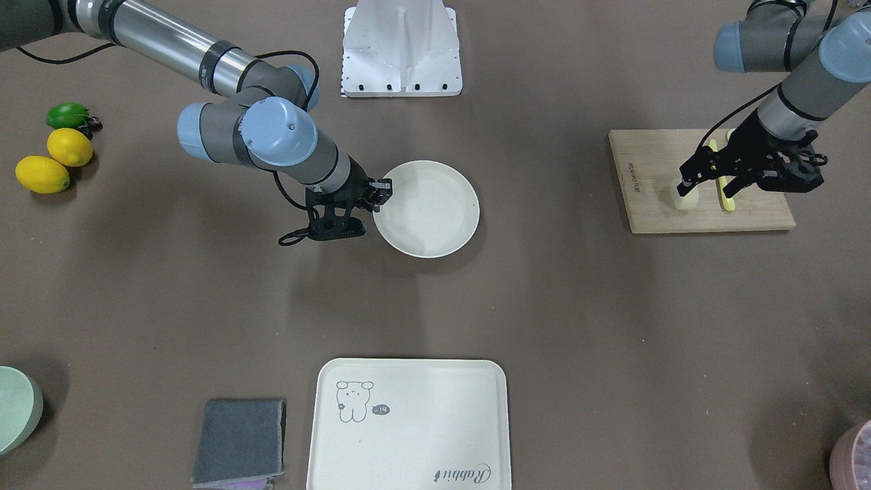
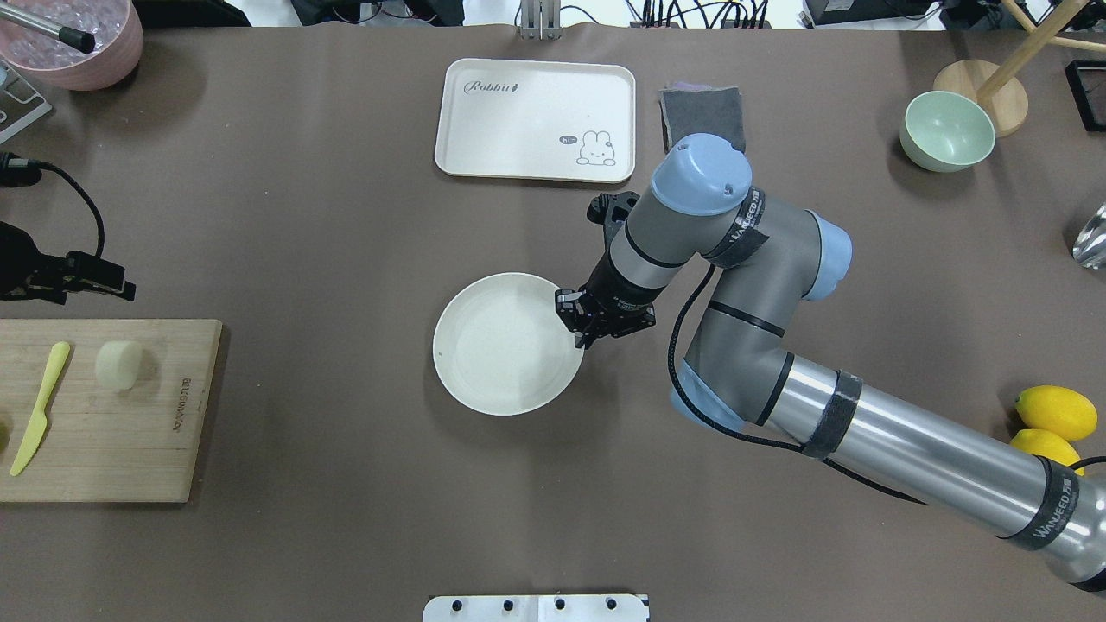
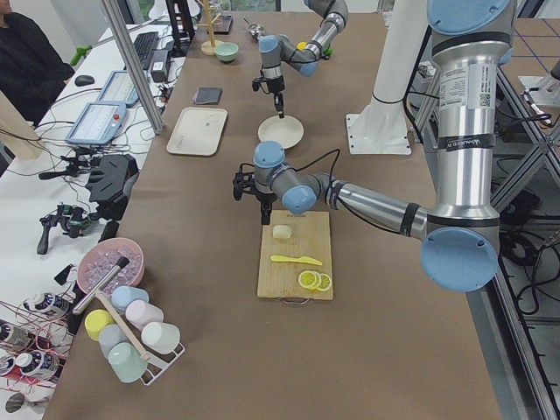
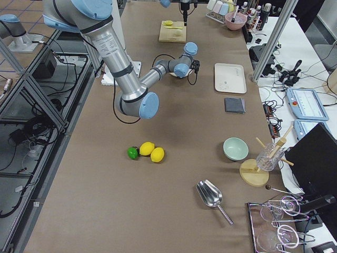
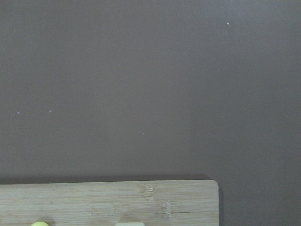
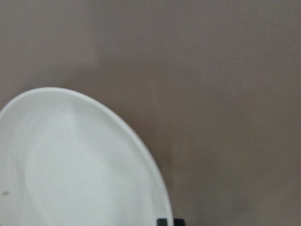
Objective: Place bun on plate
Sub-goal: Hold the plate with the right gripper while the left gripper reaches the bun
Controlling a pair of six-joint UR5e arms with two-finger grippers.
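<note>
The bun (image 2: 118,364) is a small cream cylinder standing on the wooden cutting board (image 2: 130,449) at the table's left end. My left gripper (image 1: 705,187) hovers over the bun (image 1: 684,197) and the board's far edge, fingers apart and holding nothing. In the left wrist view only the board's edge (image 5: 108,202) and a sliver of the bun (image 5: 129,224) show. The round cream plate (image 2: 484,380) lies empty mid-table. My right gripper (image 2: 581,333) is at its right rim, and in the right wrist view the fingertips (image 6: 162,221) sit close on either side of the plate's rim (image 6: 141,146).
A yellow knife (image 2: 36,419) lies on the board beside the bun, with lemon slices (image 3: 313,280) at its end. A rabbit tray (image 2: 536,121), grey cloth (image 2: 702,108) and green bowl (image 2: 947,131) stand at the far side. Lemons (image 2: 1056,412) lie at the right.
</note>
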